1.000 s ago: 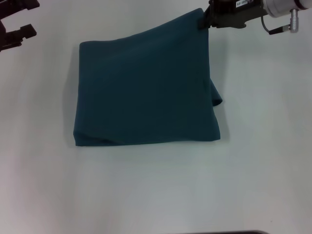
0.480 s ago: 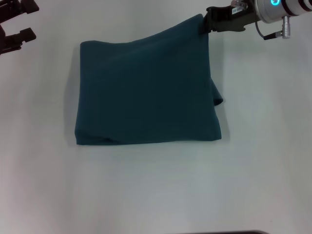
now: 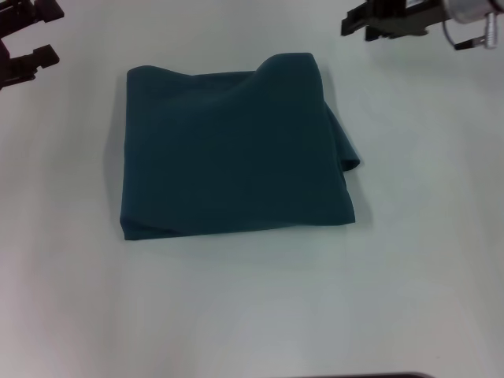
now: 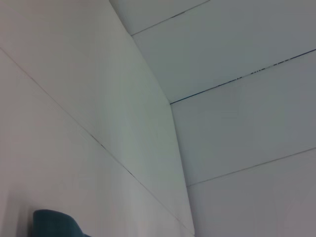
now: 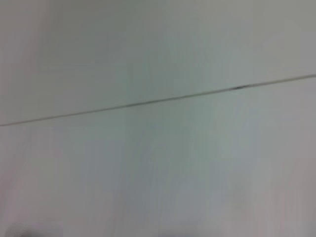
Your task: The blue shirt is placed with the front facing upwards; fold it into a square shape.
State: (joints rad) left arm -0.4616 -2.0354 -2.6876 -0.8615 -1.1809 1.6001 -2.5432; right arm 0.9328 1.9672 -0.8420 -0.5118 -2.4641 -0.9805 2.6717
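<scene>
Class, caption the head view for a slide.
Folded dark teal-blue cotton shirt lies on white table; both tools, left and right, apart.

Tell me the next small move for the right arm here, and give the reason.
Probably draw the right gripper away toward its own side and park it. It hangs clear of the blue shirt, touching nothing, and the shirt already lies on the table as a roughly square fold. Only a small bump at the far right corner and a flap on the right edge remain. The left gripper sits off at the far left.
</scene>
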